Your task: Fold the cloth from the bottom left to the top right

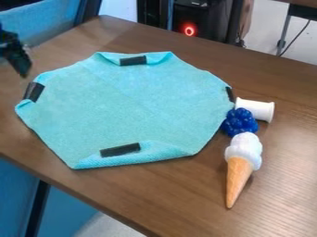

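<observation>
Claw (22, 66) apart from the cloth (133, 109)

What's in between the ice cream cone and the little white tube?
In the camera view, a bumpy blue toy lies between the ice cream cone and the white tube.

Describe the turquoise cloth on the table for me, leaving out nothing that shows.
The cloth is turquoise, with a slightly rough, towel-like surface and faint crease lines. It lies mostly flat on the brown, wood-look table, its outline roughly eight-sided. Parts of its border are turned inward, most plainly at the far and near sides. Four dark strips sit near its border: far, near, left and right. Its right edge comes right up to the blue cluster; whether they touch is unclear.
</observation>
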Motion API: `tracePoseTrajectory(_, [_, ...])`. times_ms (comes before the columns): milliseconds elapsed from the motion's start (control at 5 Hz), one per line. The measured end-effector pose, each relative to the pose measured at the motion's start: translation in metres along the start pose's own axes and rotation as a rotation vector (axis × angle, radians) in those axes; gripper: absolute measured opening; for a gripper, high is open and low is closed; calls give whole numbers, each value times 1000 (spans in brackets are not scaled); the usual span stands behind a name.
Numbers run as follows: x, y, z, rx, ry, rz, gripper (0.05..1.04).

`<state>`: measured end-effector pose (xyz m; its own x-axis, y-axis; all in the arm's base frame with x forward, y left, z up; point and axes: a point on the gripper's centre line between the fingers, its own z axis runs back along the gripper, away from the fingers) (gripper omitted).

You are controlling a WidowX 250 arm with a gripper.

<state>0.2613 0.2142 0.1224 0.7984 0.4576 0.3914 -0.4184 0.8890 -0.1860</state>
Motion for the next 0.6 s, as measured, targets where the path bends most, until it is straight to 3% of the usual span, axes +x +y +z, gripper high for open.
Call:
tracePoseTrajectory(200, [-6,-6,-11,-20,-17,38,1001])
tracePoseTrajectory(400, [-6,-12,-17,-13,-24,63,1001])
tracePoseTrajectory(600, [-13,-11,-31,16,2,85,999])
